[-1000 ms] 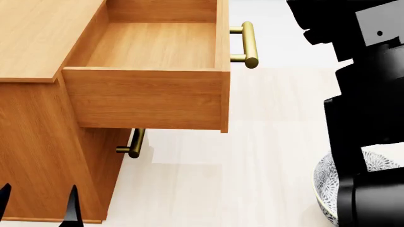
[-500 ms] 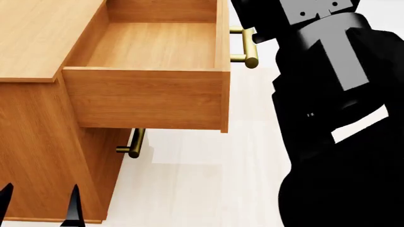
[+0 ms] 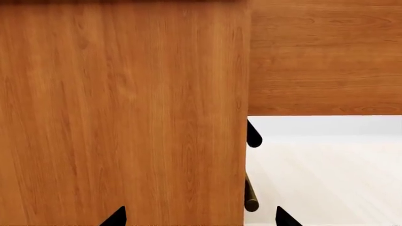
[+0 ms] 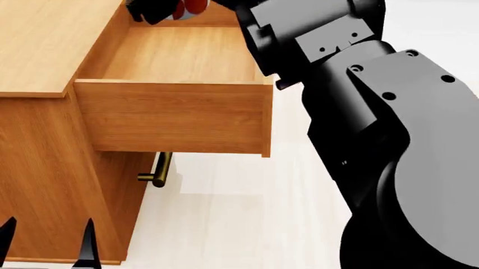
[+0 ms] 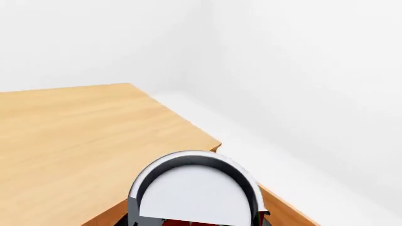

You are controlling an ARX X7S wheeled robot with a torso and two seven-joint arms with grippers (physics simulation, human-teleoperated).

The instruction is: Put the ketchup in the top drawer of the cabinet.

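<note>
Right gripper (image 4: 176, 8) clamped, it seems, on the ketchup (image 4: 193, 5), mostly hidden, above the back of the pulled-out top drawer (image 4: 179, 56) of the cabinet (image 4: 45, 39). Left gripper (image 4: 46, 246) low beside the cabinet, fingers spread, empty.

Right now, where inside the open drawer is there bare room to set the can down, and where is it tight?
The top drawer shows a bare wooden floor from its near side wall to the back corner. It is crowded only at that far corner, where the right gripper holds the ketchup, and along the front wall under the arm. The cabinet top beside it is bare too.
</note>
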